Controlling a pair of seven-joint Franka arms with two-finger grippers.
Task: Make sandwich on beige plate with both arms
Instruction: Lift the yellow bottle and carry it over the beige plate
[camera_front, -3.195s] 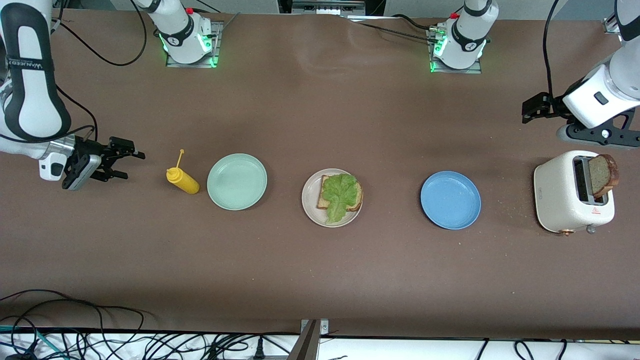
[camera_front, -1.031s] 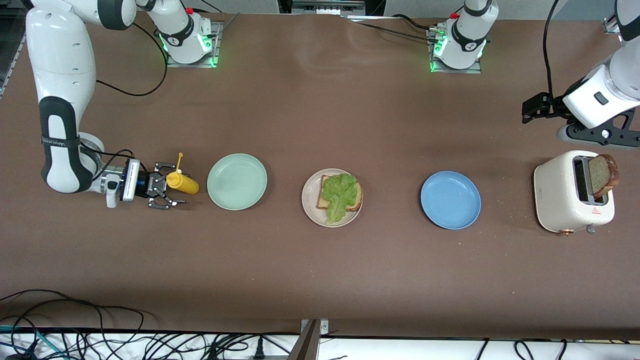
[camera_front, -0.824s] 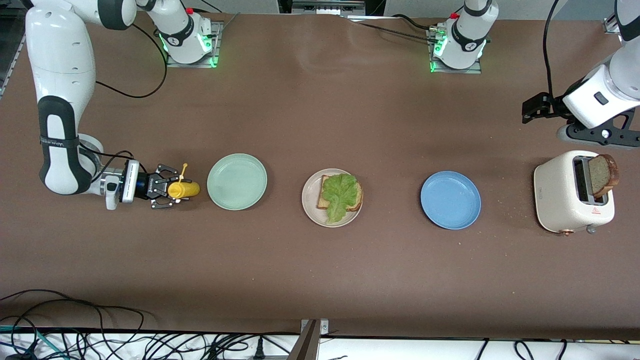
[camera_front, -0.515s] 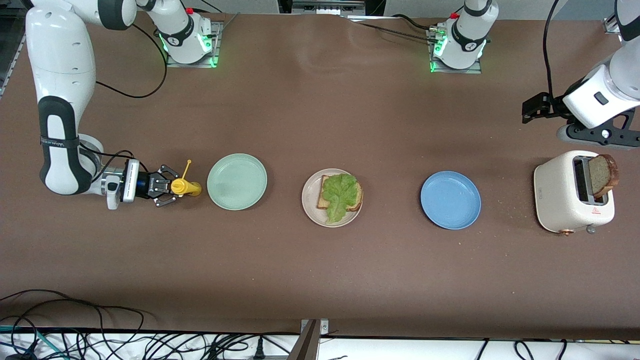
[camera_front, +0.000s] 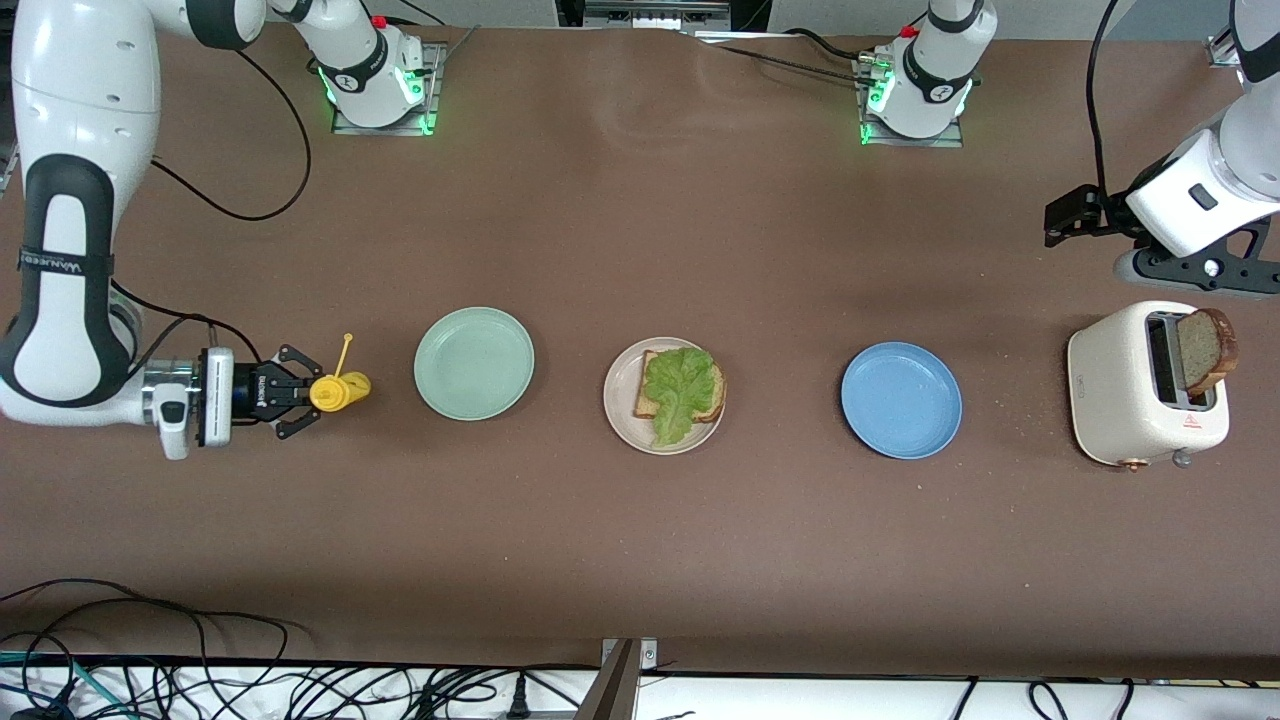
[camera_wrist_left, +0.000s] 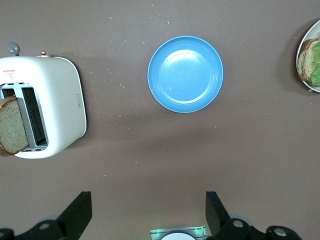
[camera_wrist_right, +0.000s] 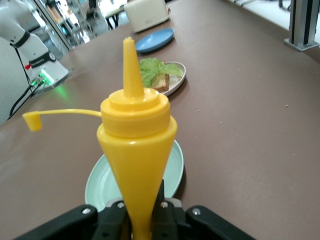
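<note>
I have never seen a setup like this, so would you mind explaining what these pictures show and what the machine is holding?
Two white robot arms work at a brown table. One picture looks down from across the table; the others come from cameras on each wrist. Along the table lie a mint-green plate, a beige plate with bread and lettuce, a blue plate and a toaster with a bread slice sticking out. The right gripper is shut on a yellow squeeze bottle. The left gripper waits open above the table, near the toaster.
</note>
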